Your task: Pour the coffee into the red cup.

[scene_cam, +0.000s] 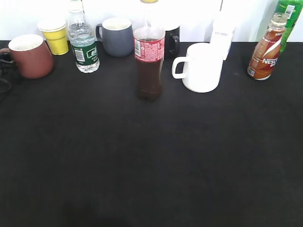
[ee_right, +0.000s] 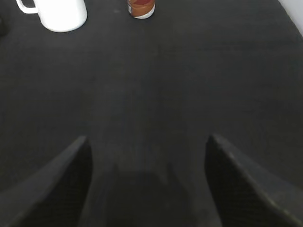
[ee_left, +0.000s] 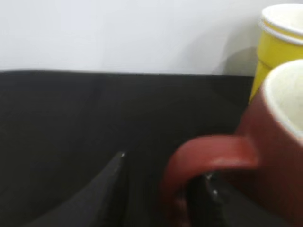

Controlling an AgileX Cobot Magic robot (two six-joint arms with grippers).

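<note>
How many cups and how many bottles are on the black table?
Cups: 5: red cup, yellow cup, grey-blue mug, black mug, white mug.
Bottles: 5: water bottle, cola bottle, white bottle, coffee, green bottle.
Total: 10.

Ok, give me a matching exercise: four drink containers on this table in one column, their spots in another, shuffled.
Things:
1. red cup
2. coffee bottle
3. white mug
4. cola bottle

Places:
A. far right
B. centre, nearest the camera
C. far left, at the left gripper
D. right of the cola bottle

Pairs: 1-C, 2-A, 3-D, 4-B
</note>
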